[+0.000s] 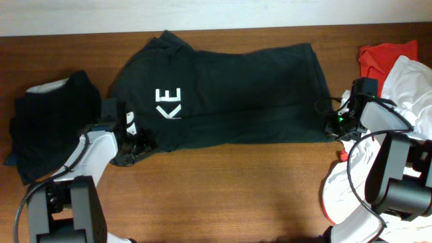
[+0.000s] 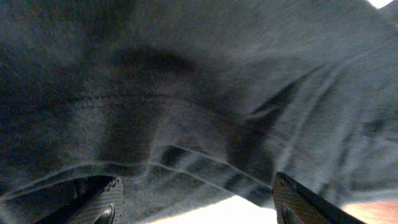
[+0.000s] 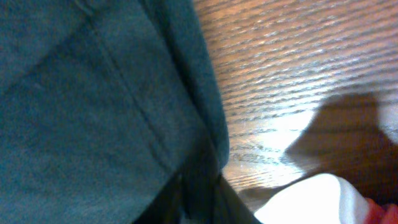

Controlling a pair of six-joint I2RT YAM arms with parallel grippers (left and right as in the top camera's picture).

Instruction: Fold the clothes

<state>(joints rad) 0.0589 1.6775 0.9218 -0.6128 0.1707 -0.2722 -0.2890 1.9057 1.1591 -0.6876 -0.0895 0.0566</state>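
Note:
The large black T-shirt [image 1: 236, 88] lies folded across the middle of the table, with the white letters "KE" [image 1: 169, 103] showing. My left gripper [image 1: 140, 143] is at the shirt's front left corner. In the left wrist view its fingers [image 2: 196, 182] are spread wide, with the shirt's hem [image 2: 186, 168] lying between them. My right gripper [image 1: 335, 125] is at the shirt's front right corner. In the right wrist view its fingers [image 3: 199, 190] are pressed together on the shirt's edge [image 3: 112, 106].
A pile of dark clothes [image 1: 54, 125] lies at the left edge. A red garment [image 1: 385, 57] and white garments [image 1: 413, 88] lie at the right, and more white cloth [image 1: 344, 192] lies under the right arm. Bare wooden table [image 1: 236, 189] shows in front.

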